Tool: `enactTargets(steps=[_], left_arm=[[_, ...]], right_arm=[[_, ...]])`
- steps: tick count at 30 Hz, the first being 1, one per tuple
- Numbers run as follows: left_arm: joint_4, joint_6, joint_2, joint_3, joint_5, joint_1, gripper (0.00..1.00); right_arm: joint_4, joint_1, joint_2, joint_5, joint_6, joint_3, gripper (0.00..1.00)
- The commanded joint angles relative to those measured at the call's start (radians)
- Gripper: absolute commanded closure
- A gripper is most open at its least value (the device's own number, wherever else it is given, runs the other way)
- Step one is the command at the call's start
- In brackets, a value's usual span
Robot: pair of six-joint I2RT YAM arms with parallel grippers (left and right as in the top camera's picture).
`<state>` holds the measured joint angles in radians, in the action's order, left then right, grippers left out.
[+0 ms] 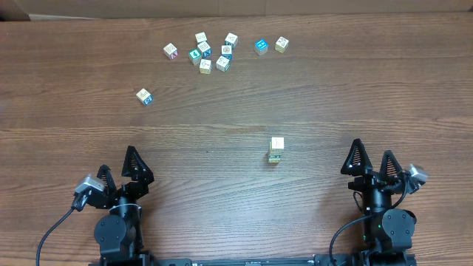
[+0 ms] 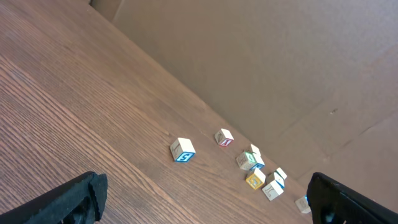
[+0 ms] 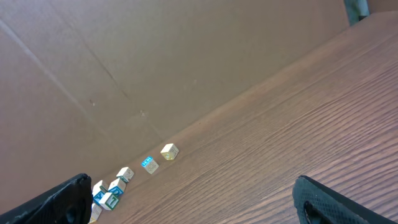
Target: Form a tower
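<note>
While both arms sit folded at the near edge of the wood-grain desk (image 1: 222, 122), the left hand (image 1: 118, 162) and the right hand (image 1: 372, 151) are released, their black fingers spread wide and grasping nothing. In the left wrist view, the fingers (image 2: 68, 202) frame loose cubes on the wood, with the cardboard wall beyond. The tower (image 1: 276, 150) stands just beyond the hands, right of centre and nearer to the right hand, touching neither. It is a narrow stack with a cream top face over a yellowish side, and the overhead view does not show how many cubes it holds. Farther out on the left, a lone cube with a blue print (image 1: 144, 96) lies by itself. Beyond it, near the far edge, a loose cluster of picture cubes (image 1: 211, 53) is scattered, some of them touching. To its right are a blue-faced cube (image 1: 260, 46) and a pale yellow cube (image 1: 281, 43), just beside each other. A brown cardboard wall (image 2: 280, 62) rises behind the desk.
</note>
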<state>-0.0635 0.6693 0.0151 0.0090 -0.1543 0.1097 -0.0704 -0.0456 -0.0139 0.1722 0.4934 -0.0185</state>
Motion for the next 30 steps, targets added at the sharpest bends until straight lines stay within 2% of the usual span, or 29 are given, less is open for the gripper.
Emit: enactTargets(steps=[1,23,25,30], left_arm=[[0.001,-0.019,-0.011,-0.004,-0.006,-0.005,0.01],[0.001,-0.019,-0.011,-0.004,-0.006,-0.005,0.0],[0.001,-0.019,-0.011,-0.004,-0.006,-0.005,0.0],[0.001,-0.019,-0.011,-0.004,-0.006,-0.005,0.0]], right_arm=[[0.005,0.007,0.011,0.007,-0.003,0.011,0.0],[0.005,0.007,0.011,0.01,-0.006,0.011,0.0],[0.005,0.007,0.011,0.008,-0.066,0.011,0.0],[0.0,0.007,0.011,-0.061,-0.373,0.011,0.0]])
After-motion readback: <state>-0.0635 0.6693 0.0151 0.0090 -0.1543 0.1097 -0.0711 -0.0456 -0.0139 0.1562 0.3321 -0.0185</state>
